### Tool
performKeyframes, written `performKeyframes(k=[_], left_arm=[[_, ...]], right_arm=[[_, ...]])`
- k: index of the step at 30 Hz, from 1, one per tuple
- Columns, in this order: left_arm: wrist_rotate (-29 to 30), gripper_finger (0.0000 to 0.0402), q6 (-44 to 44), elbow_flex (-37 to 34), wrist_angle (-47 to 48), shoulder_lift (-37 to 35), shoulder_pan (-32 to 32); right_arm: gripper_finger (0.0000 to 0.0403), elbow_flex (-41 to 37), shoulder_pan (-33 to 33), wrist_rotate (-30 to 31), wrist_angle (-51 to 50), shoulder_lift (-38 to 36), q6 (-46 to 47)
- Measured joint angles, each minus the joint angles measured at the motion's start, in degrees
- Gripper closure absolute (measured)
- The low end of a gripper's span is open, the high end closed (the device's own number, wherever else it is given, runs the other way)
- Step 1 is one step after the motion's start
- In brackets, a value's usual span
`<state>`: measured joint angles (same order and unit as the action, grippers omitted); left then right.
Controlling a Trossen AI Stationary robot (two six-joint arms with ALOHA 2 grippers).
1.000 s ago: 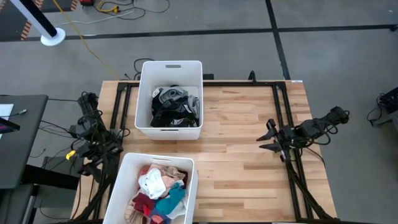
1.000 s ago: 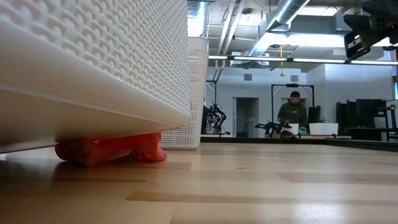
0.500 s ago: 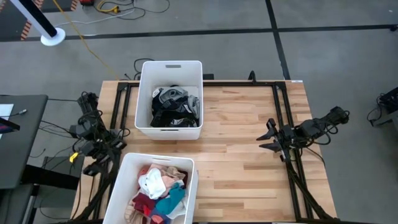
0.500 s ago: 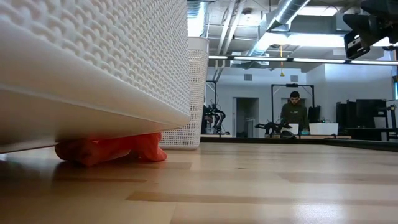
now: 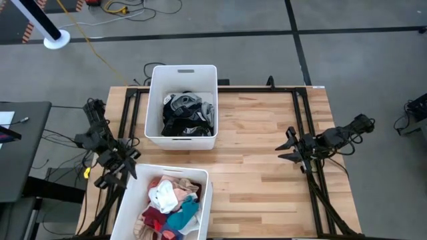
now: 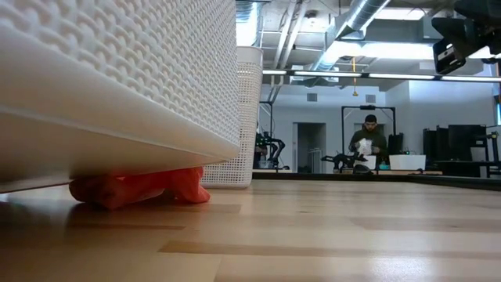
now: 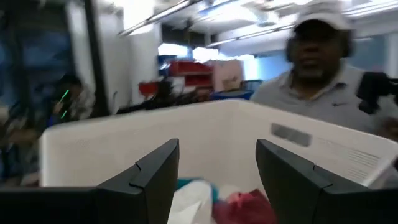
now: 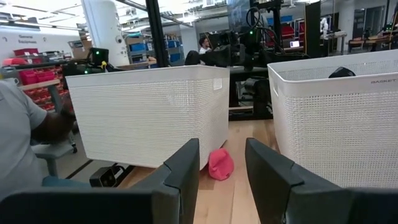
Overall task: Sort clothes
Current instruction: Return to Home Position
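Dark and grey clothes [image 5: 189,115] lie in the far white bin [image 5: 155,93]. Pink, white, teal and maroon clothes [image 5: 172,205] lie in the near white bin [image 5: 135,193]. An orange-red cloth [image 6: 137,186] sticks out from under the near bin and also shows in the right wrist view [image 8: 219,164]. My left gripper [image 5: 123,167] is open and empty at the near bin's left far corner; in its wrist view [image 7: 217,180] it faces that bin's wall, with white and maroon cloth [image 7: 239,205] low between the fingers. My right gripper [image 5: 288,148] is open and empty at the table's right.
Bare wooden tabletop [image 5: 253,153] lies between the bins and my right gripper. Black frame rails [image 5: 303,127] run along the table's left and right sides. A person [image 7: 323,81] shows beyond the near bin in the left wrist view, another [image 6: 368,145] far back in the room.
My left gripper has left its place at the table's left edge and swung toward the near bin's left far corner, staying open. The right arm and the clothes have kept still.
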<state>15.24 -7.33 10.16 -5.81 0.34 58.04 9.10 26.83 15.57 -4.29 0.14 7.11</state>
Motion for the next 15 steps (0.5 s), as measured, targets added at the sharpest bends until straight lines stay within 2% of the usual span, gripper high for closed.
performKeyframes(k=[2,6,8,11,15], left_arm=[[-5.21,0.0194,-3.56,0.01,-0.71,-0.04,0.04],[-28.74,0.0194,-15.36,0.45,2.37,-0.02,0.09],[-37.24,0.0194,-18.54,0.71,6.06,-0.03,0.09],[-41.86,0.0194,-21.15,0.49,8.26,0.0,0.09],[-42.2,0.0194,-20.57,0.21,10.37,-0.02,0.09]], right_arm=[[0.0259,0.0,0.04,-0.02,-0.02,0.0,0.0],[0.0259,0.0,0.07,-0.04,-1.24,0.0,2.28],[0.0259,0.0,0.07,-0.04,-2.62,0.02,3.56],[0.0259,0.0,0.07,-0.46,-4.49,0.0,4.14],[0.0259,0.0,0.59,-3.55,-5.04,0.0,1.33]])
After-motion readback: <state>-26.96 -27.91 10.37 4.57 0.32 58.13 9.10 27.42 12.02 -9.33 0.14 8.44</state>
